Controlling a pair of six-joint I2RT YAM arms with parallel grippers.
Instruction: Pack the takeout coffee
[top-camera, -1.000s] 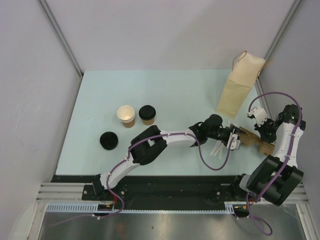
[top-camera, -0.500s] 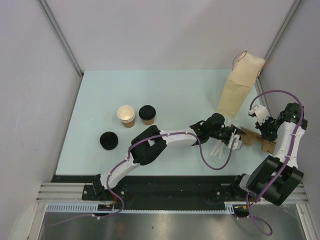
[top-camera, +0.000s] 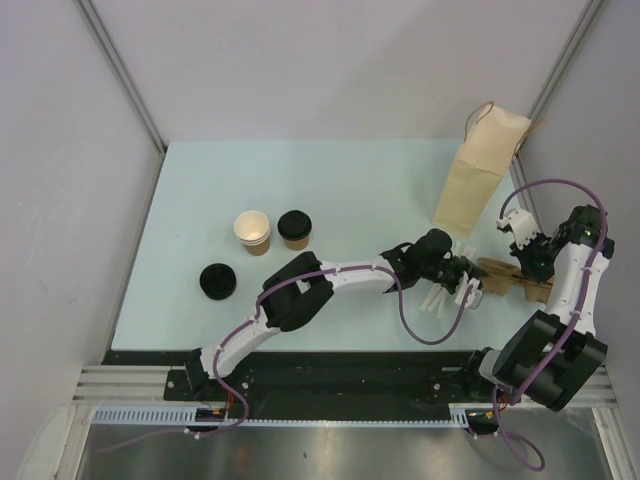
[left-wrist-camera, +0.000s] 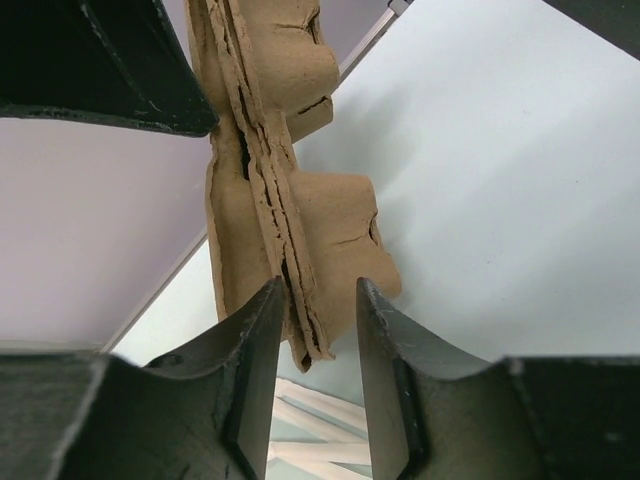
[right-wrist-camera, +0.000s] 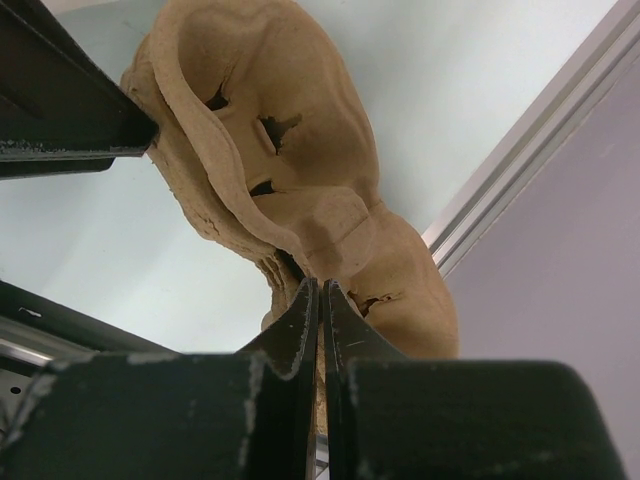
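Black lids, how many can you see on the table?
2. One lid sits on the cup beside the open cup; the other lid is nearer the front, to the left. The bag could hide more.

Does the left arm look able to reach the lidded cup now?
Not yet, probably: the left hand straddles the edge of the pulp tray, which the right hand pinches. Once it backs off, the way to the lidded cup looks free.
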